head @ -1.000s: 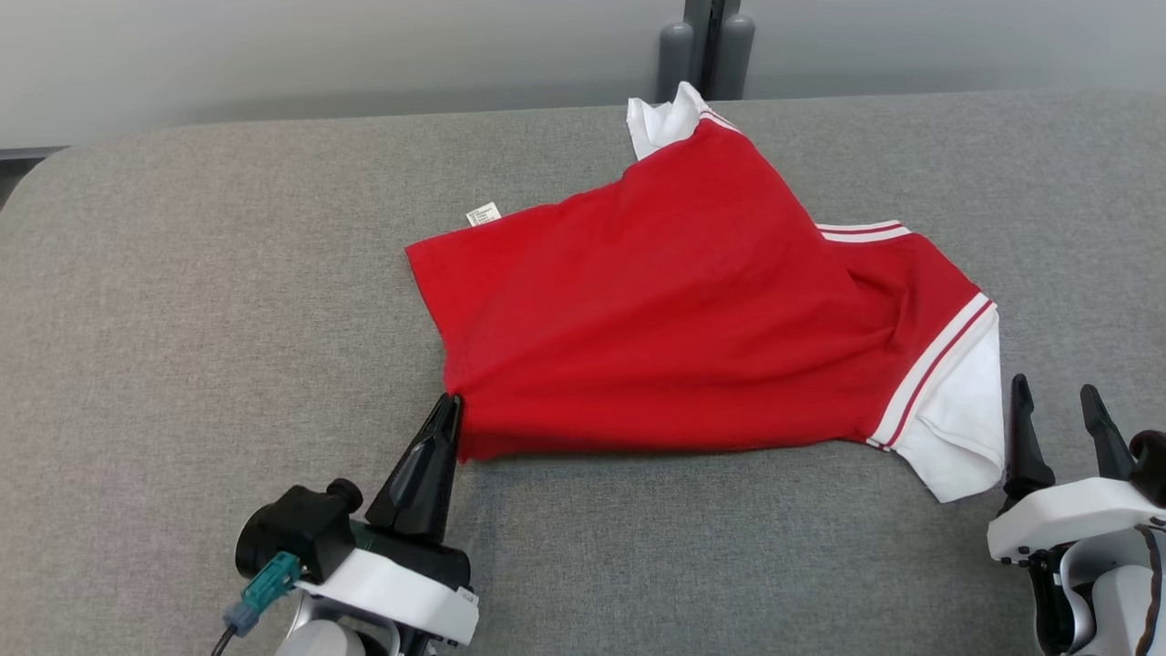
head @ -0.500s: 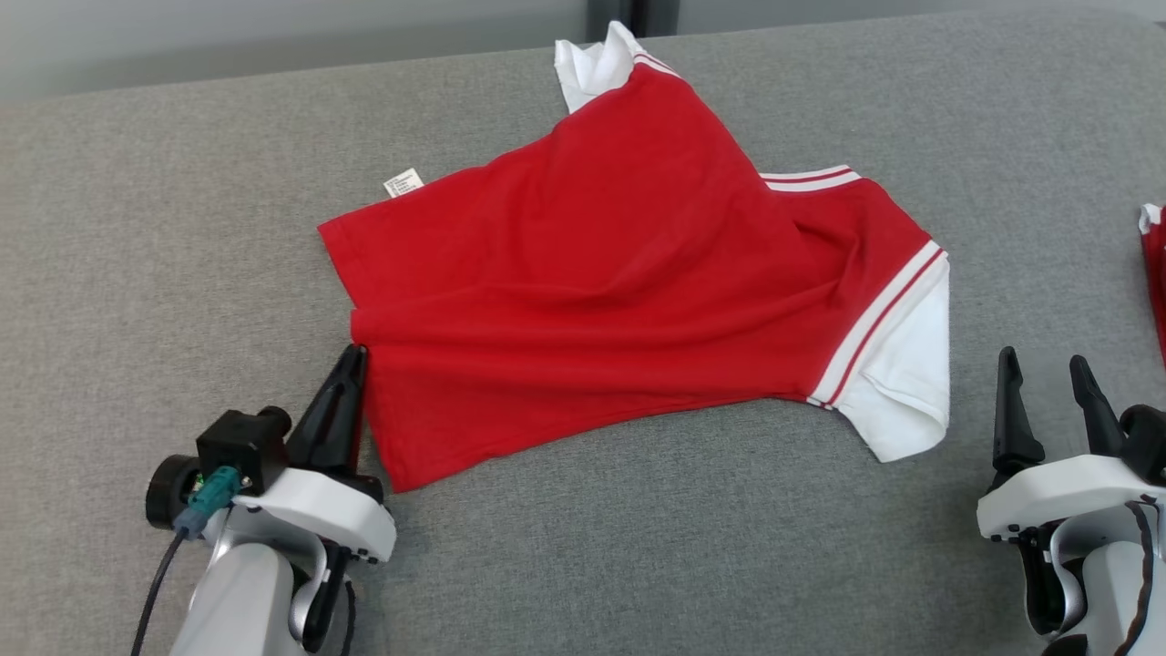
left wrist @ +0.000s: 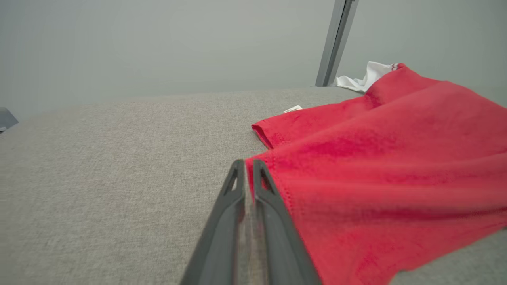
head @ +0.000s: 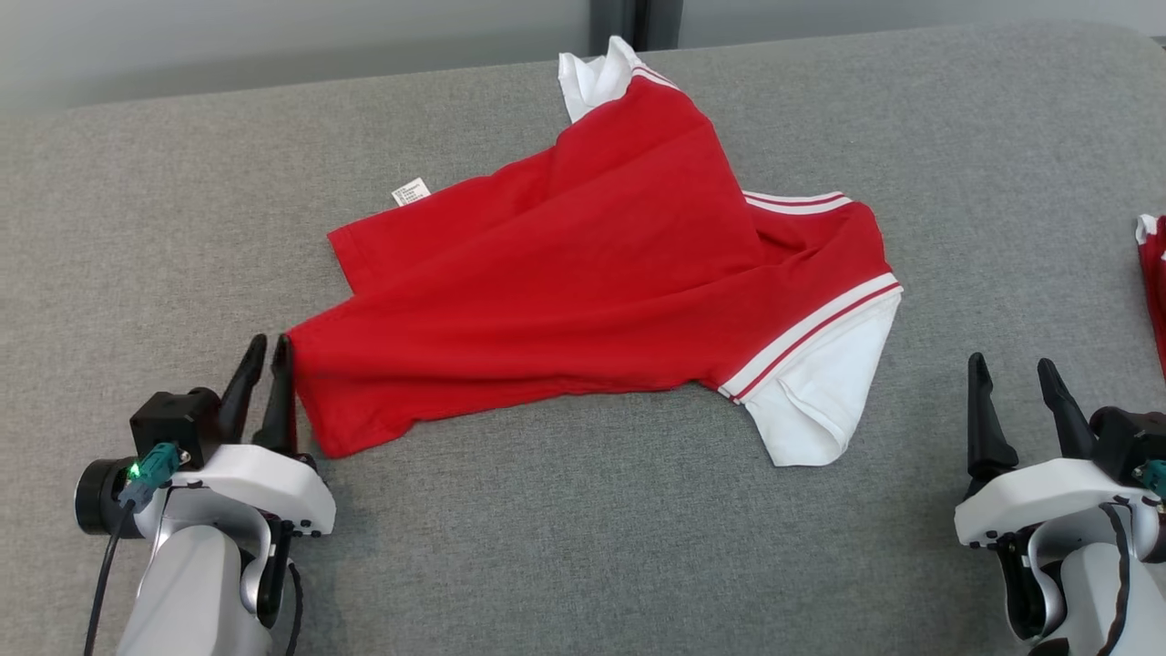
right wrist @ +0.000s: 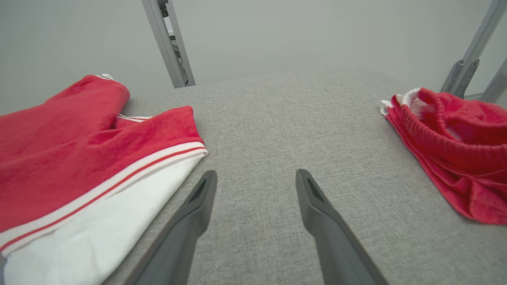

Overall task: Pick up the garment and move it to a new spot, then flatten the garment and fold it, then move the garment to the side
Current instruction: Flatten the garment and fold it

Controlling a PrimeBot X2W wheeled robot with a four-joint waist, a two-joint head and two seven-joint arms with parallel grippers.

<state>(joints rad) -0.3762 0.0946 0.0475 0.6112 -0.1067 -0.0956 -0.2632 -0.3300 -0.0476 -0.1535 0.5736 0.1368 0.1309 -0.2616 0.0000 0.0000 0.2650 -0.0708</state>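
**Head view.** A red garment (head: 592, 301) with white trim lies spread and creased across the middle of the grey bench (head: 583, 565). One white sleeve (head: 820, 401) points to 4 o'clock. A second bit of white cloth stands at 12 o'clock, and a care label (head: 411, 191) shows at 10 o'clock. The left gripper (head: 266, 341), at 8 o'clock, is released: its fingers stand a narrow gap apart with nothing between them. The garment's lower corner touches the outer side of the nearer finger. The right gripper (head: 1011, 362), at 4 o'clock, is spread wide and empty, near the white sleeve but apart from it. A second red garment (head: 1153, 273) shows at the 3 o'clock edge.

**Left wrist view.** The left gripper (left wrist: 247, 161) has its fingers slightly parted, with grey bench showing through the gap. The garment (left wrist: 376, 170) fills the 3 o'clock side, its stitched hem running along the finger on that side and its corner lying at the tips. A metal post (left wrist: 336, 39) rises at 1 o'clock.

**Right wrist view.** The right gripper (right wrist: 256, 172) is wide apart over bare bench, holding nothing. The garment (right wrist: 79, 134) lies at 9 o'clock, its white sleeve just beside the finger on that side. The second red garment (right wrist: 455, 150), bunched, lies at 3 o'clock.
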